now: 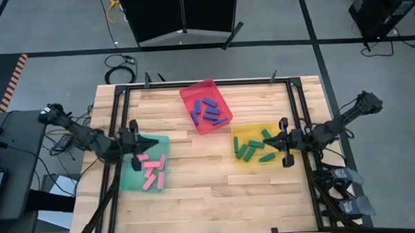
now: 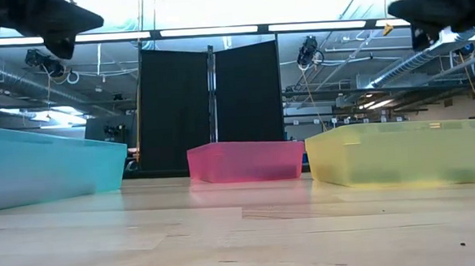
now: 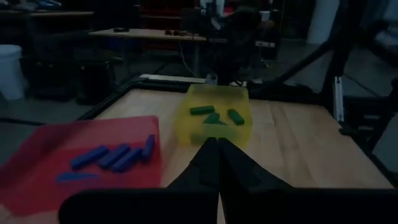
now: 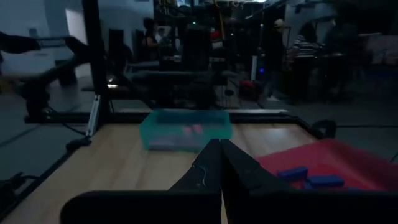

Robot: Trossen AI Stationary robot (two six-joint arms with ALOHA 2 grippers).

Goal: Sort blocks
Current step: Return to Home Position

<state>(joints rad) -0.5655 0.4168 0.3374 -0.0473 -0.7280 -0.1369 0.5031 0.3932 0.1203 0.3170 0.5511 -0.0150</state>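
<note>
Several pink blocks [image 1: 153,169] lie in the green tray [image 1: 129,181] at the table's left. Several blue-purple blocks [image 1: 209,111] lie in the red tray [image 1: 193,96] at the far middle. Several dark green blocks [image 1: 253,148] lie in the yellow tray [image 1: 237,131] at the right. My left gripper [image 1: 156,142] is shut and empty above the green tray's far edge; it also shows in its wrist view [image 3: 217,142]. My right gripper [image 1: 266,140] is shut and empty above the yellow tray; it also shows in its wrist view [image 4: 219,144].
A black frame [image 1: 192,84] runs around the wooden table [image 1: 210,199]. The table's near half shows bare wood. Cables lie on the floor behind the table. People stand in the room far behind the table, seen in the right wrist view [image 4: 305,50].
</note>
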